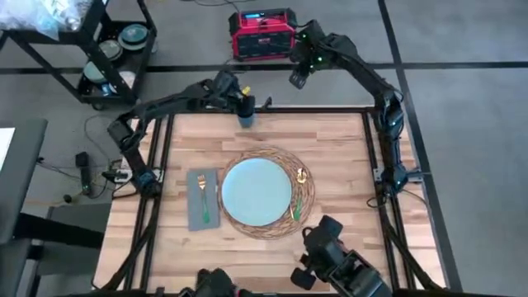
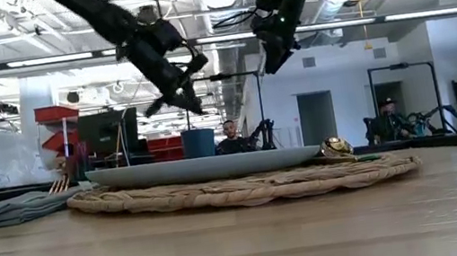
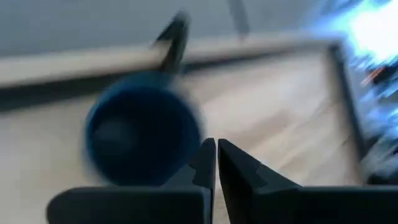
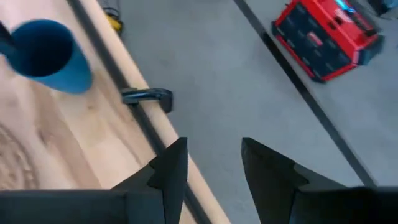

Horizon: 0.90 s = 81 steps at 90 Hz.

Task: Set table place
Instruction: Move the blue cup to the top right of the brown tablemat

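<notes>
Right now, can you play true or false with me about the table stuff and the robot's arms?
1. The plate sits on the round mat. True.
2. The fork lies on the plate. False: it lies on the grey napkin beside the mat.
3. The blue cup stands at the table's far edge, off the mat. True.
4. The right gripper holds the cup. False: it hangs open past the table edge, over the floor.
5. The left gripper has its fingers shut, right by the cup. True.
</notes>
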Each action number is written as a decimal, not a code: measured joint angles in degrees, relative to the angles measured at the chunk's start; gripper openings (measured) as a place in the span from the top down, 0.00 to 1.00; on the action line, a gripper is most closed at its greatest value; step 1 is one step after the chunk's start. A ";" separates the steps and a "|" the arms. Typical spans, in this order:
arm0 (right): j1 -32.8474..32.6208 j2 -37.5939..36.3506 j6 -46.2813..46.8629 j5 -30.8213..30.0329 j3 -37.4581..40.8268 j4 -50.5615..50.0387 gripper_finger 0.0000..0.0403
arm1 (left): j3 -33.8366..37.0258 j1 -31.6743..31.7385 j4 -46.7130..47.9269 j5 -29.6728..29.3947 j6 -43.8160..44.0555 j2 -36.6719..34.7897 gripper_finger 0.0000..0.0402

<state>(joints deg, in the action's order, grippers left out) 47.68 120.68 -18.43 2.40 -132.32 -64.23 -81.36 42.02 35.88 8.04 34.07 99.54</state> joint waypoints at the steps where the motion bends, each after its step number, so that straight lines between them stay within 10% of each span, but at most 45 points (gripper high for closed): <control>1: -0.06 0.00 0.01 0.17 -0.01 0.04 0.66 | -0.66 -0.06 1.48 -0.83 -0.67 -0.05 1.00; 42: -1.27 -0.11 0.43 1.81 2.19 0.93 0.65 | -12.24 1.78 13.05 -0.48 -13.54 0.00 0.98; 81: -1.05 0.00 0.41 2.15 6.04 0.55 0.50 | -16.16 0.68 18.83 -5.44 -18.14 6.85 0.60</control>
<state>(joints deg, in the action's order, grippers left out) 46.63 120.68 -18.02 4.56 -126.28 -63.68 -97.51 42.70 54.70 2.60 15.93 106.39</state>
